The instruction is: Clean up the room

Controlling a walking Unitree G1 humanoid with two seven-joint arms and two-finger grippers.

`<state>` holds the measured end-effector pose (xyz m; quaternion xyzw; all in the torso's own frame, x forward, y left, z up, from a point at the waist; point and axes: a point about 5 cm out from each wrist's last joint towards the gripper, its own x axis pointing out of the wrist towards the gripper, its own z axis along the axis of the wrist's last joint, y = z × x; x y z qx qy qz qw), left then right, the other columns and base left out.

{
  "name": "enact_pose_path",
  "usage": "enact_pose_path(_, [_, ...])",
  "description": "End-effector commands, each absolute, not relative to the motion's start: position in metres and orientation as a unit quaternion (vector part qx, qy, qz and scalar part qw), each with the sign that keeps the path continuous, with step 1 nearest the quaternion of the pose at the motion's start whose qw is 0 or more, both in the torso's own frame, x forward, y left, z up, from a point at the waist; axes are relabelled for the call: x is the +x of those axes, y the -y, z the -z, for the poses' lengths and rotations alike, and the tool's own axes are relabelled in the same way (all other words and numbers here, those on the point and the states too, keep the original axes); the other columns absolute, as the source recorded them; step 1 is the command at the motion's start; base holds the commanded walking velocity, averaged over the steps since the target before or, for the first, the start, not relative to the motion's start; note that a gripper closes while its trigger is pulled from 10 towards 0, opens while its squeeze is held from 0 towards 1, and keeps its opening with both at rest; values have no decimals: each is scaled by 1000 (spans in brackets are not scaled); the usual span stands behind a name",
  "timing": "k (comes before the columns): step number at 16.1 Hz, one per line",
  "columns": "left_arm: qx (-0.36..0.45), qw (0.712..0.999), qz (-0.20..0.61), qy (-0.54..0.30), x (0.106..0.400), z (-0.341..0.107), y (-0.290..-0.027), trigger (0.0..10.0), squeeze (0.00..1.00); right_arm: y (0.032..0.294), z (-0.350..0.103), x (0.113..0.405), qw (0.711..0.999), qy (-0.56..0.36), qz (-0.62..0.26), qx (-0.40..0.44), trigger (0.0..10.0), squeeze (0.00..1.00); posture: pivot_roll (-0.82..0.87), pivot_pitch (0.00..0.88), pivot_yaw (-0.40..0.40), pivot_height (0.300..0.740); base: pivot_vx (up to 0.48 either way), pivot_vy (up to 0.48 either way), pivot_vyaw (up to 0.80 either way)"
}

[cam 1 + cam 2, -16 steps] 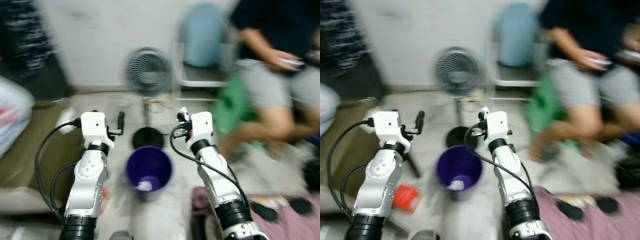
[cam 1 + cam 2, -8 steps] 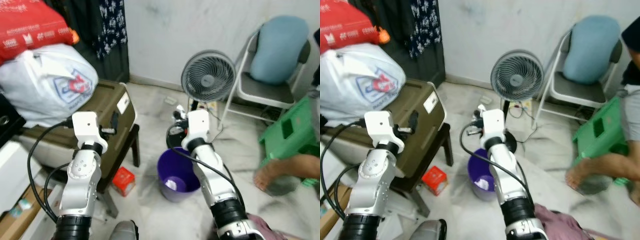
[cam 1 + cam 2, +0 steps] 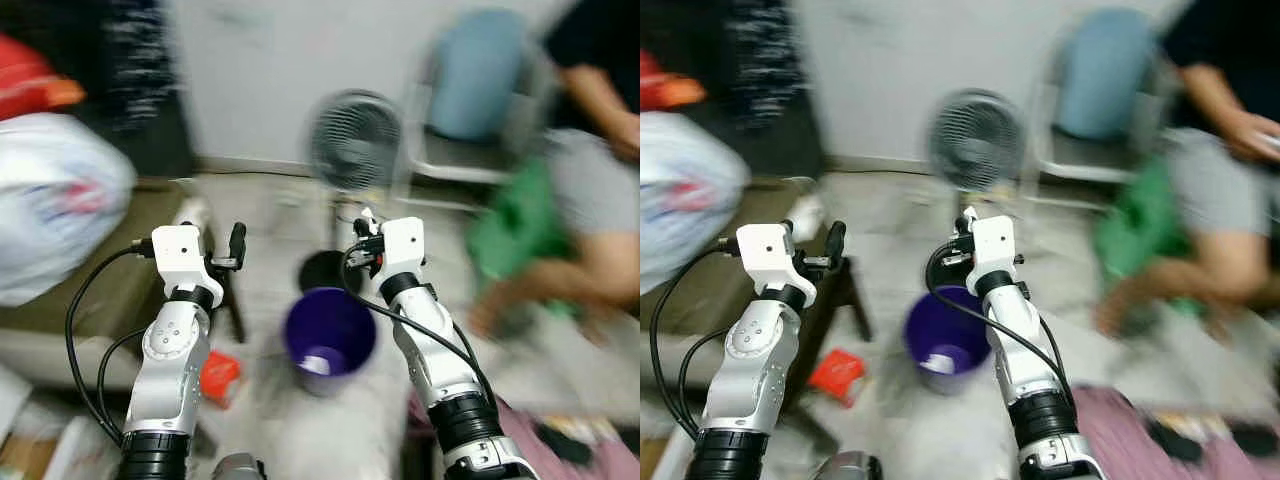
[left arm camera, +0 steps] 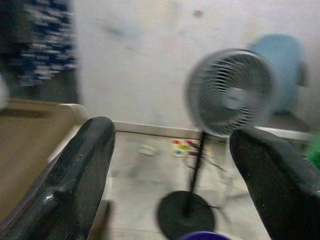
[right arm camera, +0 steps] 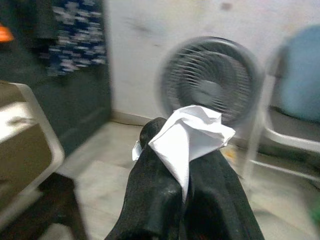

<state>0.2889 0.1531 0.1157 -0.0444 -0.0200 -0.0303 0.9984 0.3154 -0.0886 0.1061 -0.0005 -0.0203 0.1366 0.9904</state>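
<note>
Both head views are blurred. Your right gripper (image 5: pixel 185 200) has its two black fingers pressed together on a crumpled piece of white paper (image 5: pixel 192 137); the paper sticks up out of the fingertips. In the head views that gripper (image 3: pixel 362 228) is raised at about the centre of the scene, just behind and above a purple bin (image 3: pixel 329 340) that stands on the pale floor (image 3: pixel 330 440) between your two arms. Something pale lies in the bottom of the bin; too blurred to say what.

Your left gripper (image 4: pixel 172 175) is held apart, w/ nothing between its fingers (image 4: pixel 75 175). It is raised to the left of the bin, at roughly the same height as the right one.

Behind the bin stands a grey pedestal fan (image 3: pixel 355 140) on a round black base (image 3: pixel 325 270), close to the white wall (image 3: pixel 280 70). Right of the fan is a metal-framed chair (image 3: pixel 470 165) w/ a light blue cushion (image 3: pixel 480 75). Further right a person in grey shorts (image 3: pixel 600 195) sits beside something bright green (image 3: pixel 515 225).

On the left is a brown table (image 3: pixel 60 290) w/ a white bag (image 3: pixel 55 200) on it. A small red packet (image 3: pixel 220 375) lies on the floor near the table, left of the bin.
</note>
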Motion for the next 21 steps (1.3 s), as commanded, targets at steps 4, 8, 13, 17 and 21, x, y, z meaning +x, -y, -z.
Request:
enact_pose_path(4, [-49, 997, 45, 34, 291, -121, -151, 10000, 0, 91, -106, 318, 991, 19, -130, 0, 10000, 0, 79, 0, -10, 740, 0, 0, 0])
enact_pose_path(8, [-52, 997, 51, 40, 290, -123, -150, 10000, 0, 91, -106, 318, 991, 19, -131, -1, 10000, 0, 80, 0, -10, 740, 213, 0, 0])
enact_pose_path(13, [-53, 996, 53, 40, 290, -122, -150, 10000, 0, 90, -106, 318, 991, 19, -131, -1, 10000, 0, 80, 0, -9, 740, 349, 0, 0])
enact_pose_path(17, [-52, 996, 54, 40, 290, -122, -150, 10000, 0, 90, -106, 318, 991, 20, -132, -2, 10000, 0, 84, 0, -9, 740, 392, 0, 0])
enact_pose_path(21, [-51, 996, 55, 39, 290, -121, -150, 10000, 0, 89, -106, 318, 991, 20, -132, -2, 10000, 0, 84, 0, -9, 740, 400, 0, 0])
